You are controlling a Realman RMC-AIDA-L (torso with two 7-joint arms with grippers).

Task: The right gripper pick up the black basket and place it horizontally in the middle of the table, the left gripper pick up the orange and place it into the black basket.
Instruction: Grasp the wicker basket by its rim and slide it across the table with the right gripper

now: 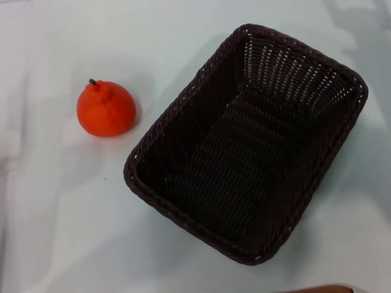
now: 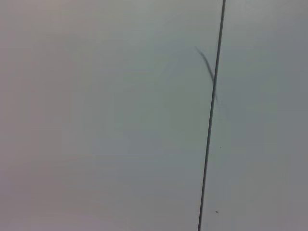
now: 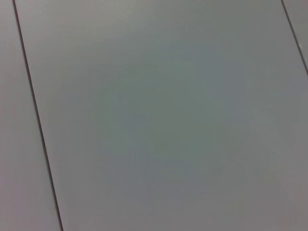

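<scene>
On the table point(image 1: 57, 243), the black basket point(image 1: 247, 144) sits apparently empty, orange point(image 1: 106, 109) beside it; neither gripper visible

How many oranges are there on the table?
1. The orange sits on the white table, to the left of the black basket and not touching it. The basket holds nothing, so no fruit hides inside.

Two things sitting on one table

One black basket point(image 1: 247, 144) and one orange point(image 1: 105, 109) are lying on the single white table point(image 1: 57, 243), the orange bearing one short dark stem. Two thin dark seams are showing across the surface in the right wrist view, and one in the left wrist view.
</scene>
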